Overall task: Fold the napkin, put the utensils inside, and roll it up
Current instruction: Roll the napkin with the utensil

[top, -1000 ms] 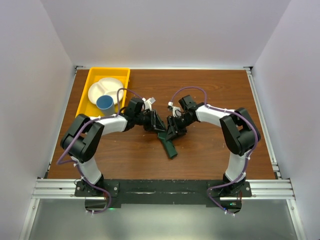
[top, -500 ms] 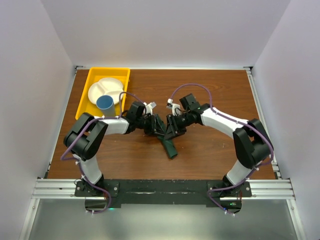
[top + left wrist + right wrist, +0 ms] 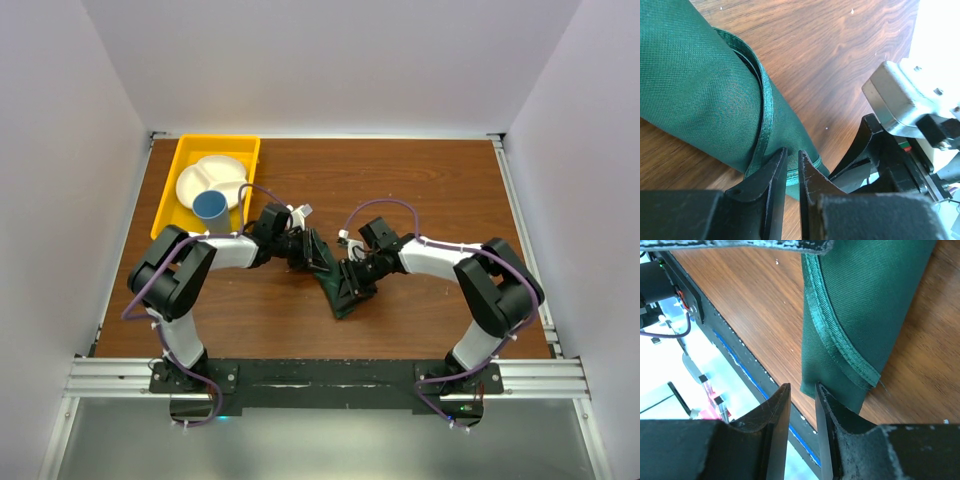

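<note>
The napkin (image 3: 340, 303) lies as a tight green roll about mid-bench, slanting from far-left to near-right, with an arm at each end.

The left end effector (image 3: 792, 151) is at the far end. Its jaws are nearly closed, with only a slit between them. The stitched hem (image 3: 762, 115) runs right into the tips, but I cannot tell whether it is nipped or merely underneath. The right end effector (image 3: 803, 385) is at the near end. Its jaws are a narrow gap apart, with the corner of the roll at their mouth and nothing clearly caught.

It looks like light, limp cloth. I'd expect the roll to slacken and unwind if let go, and to slump if lifted by one end. The doubled hem looks like the firmest place to pinch. Pressing across the body of the roll would probably hold the wraps better than tugging a corner.

I can see no utensils anywhere. They may be wrapped inside, and if so they could slide out of an open end. From overhead both ends of the roll show past the arms. The yellow tray (image 3: 190, 150), holding a white plate (image 3: 215, 175) and a blue cup (image 3: 210, 206), sits in the far-left corner of the bench (image 3: 430, 190), well apart from the napkin.
</note>
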Robot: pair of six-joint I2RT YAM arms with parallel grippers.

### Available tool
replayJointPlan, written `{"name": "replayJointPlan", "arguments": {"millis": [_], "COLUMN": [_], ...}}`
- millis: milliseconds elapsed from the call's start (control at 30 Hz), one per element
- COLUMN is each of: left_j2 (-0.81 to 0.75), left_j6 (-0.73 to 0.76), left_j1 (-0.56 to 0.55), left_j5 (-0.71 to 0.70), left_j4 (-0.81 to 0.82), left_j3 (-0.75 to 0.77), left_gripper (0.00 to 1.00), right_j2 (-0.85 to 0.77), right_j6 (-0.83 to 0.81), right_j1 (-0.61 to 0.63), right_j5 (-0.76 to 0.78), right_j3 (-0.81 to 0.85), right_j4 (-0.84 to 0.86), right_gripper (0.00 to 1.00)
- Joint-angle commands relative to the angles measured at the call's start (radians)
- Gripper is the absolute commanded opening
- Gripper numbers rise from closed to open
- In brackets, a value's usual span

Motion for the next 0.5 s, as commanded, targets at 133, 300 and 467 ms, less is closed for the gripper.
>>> {"name": "replayJointPlan", "arguments": {"millis": [133,300,467], "left_j2": [-0.017,-0.064,-0.124], "left_j6": [0.028,0.055,0.046], "left_j1": [-0.001,-0.003,-0.001], "left_j5": [-0.002,-0.005,0.007], "left_j4": [-0.012,-0.078,-0.125], "left_j3": [0.01,0.054,0.087], "left_gripper": [0.19,0.22,0.27], "right_j2": [-0.044,-0.084,-0.052], "right_j6": [-0.013,0.001,-0.053], "right_j1": [0.004,-0.021,-0.1], "right_j5": [0.013,0.052,0.09], "right_j3": [0.054,0.162,0.259], "right_j4": [-0.023,-0.084,-0.195], "right_gripper": [0.32,0.48,0.6]}}
